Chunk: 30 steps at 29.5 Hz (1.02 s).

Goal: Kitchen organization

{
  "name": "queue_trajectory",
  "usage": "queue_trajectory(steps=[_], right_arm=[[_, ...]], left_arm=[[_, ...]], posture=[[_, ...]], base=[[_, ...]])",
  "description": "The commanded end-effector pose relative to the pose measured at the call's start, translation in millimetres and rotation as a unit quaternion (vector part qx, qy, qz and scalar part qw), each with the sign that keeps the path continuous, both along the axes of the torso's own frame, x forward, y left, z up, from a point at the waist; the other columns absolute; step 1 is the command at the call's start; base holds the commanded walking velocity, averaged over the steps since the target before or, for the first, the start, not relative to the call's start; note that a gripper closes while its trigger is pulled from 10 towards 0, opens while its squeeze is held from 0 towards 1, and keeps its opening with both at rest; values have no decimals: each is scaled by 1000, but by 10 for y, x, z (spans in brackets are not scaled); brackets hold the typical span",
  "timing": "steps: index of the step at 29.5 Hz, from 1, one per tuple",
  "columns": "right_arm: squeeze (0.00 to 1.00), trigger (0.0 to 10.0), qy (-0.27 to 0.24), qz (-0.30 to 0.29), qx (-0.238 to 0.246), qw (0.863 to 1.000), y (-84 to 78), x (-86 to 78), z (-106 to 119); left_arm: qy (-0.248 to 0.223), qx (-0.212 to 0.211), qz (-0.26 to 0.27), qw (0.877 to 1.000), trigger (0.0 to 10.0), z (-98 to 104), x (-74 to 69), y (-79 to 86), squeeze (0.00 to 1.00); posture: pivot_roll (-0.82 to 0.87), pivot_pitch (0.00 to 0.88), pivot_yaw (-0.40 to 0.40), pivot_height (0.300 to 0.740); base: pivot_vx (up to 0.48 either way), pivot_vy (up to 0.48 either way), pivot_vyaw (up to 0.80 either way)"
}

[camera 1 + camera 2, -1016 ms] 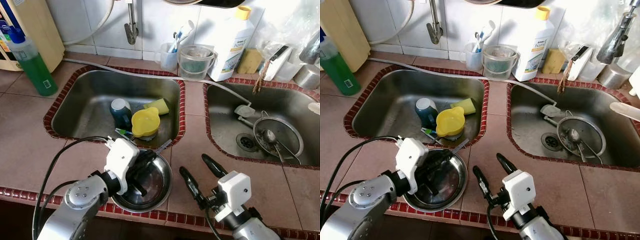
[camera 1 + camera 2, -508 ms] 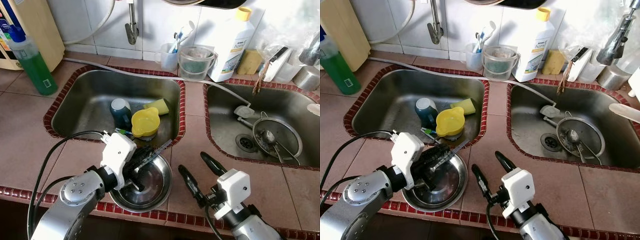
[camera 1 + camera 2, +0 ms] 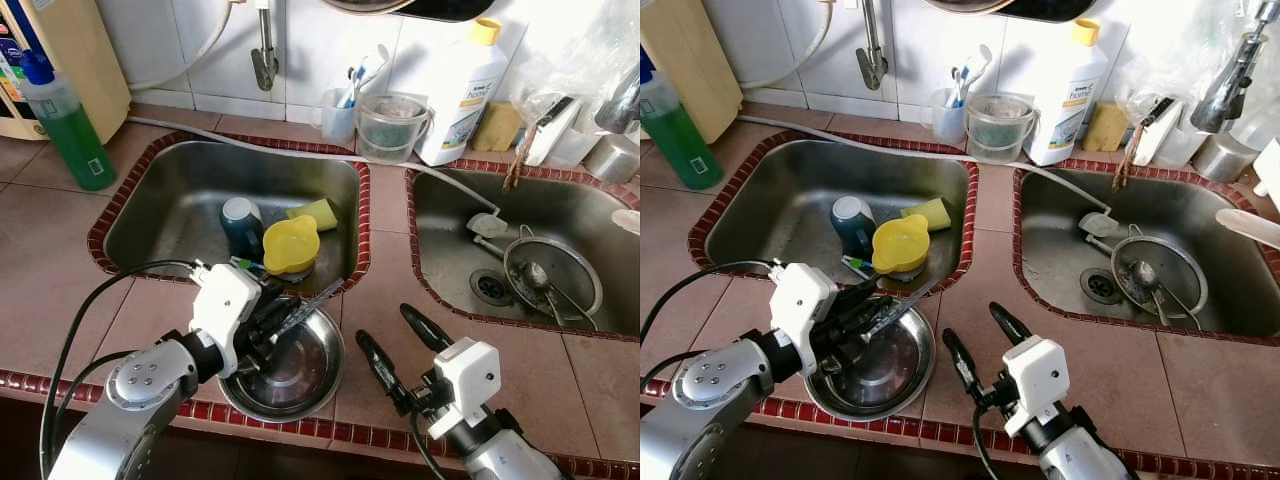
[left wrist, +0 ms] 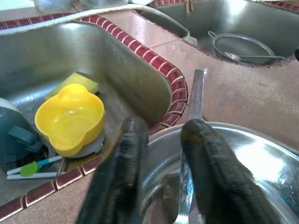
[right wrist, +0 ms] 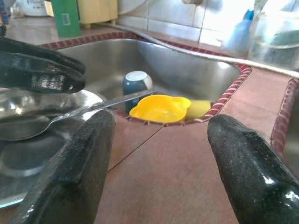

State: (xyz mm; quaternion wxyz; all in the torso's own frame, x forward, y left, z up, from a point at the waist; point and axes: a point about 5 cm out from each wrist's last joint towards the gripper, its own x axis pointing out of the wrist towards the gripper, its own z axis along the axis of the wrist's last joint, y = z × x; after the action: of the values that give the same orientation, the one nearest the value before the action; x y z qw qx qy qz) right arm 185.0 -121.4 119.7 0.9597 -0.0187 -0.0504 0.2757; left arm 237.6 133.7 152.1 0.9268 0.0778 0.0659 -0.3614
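A steel bowl (image 3: pixel 303 372) stands on the tiled counter at the front edge, just before the left sink (image 3: pixel 170 210). A metal spoon (image 3: pixel 312 297) lies in it, its handle leaning out over the rim toward the sink. My left gripper (image 3: pixel 268 322) reaches into the bowl with its fingers open and astride the spoon handle (image 4: pixel 196 98); the handle runs along the inside of one finger (image 4: pixel 205 158). My right gripper (image 3: pixel 395 345) hovers open over the bare counter to the right of the bowl, holding nothing.
In the left sink lie a yellow bowl (image 3: pixel 291 245), a blue mug (image 3: pixel 242 222) and a yellow sponge (image 3: pixel 314 211). The right sink holds a strainer (image 3: pixel 553 275). A green bottle (image 3: pixel 70 130), plastic cups (image 3: pixel 390 122) and a white detergent bottle (image 3: pixel 465 85) line the back.
My left gripper has drawn a little back and to the left inside the bowl, and the spoon handle stayed where it was. The right arm has stayed put.
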Motion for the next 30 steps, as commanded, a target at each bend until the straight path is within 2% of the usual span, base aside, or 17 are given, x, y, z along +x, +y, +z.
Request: queue_trajectory(steps=[1, 7, 20, 30], right_arm=[[0, 10000, 8, 6, 2, 1000, -4, -38, 9], [0, 10000, 8, 12, 4, 1000, -10, -69, 28], [0, 10000, -2, 3, 5, 1000, -45, 10, 65], [0, 10000, -3, 3, -1, 1000, -68, 22, 62]], left_arm=[[0, 6, -11, 1000, 10000, 23, -38, -8, 1000], [6, 8, -23, 1000, 10000, 20, -78, -8, 1000], [3, -6, -40, 999, 10000, 90, -106, -37, 1000], [0, 10, -43, 999, 10000, 97, -134, -56, 1000]], posture=[[-166, 141, -48, 740], [-170, 144, -45, 740], [-170, 142, -43, 740], [-172, 143, -48, 740]], base=[[0, 0, 0], [0, 0, 0], [0, 0, 0], [0, 0, 0]])
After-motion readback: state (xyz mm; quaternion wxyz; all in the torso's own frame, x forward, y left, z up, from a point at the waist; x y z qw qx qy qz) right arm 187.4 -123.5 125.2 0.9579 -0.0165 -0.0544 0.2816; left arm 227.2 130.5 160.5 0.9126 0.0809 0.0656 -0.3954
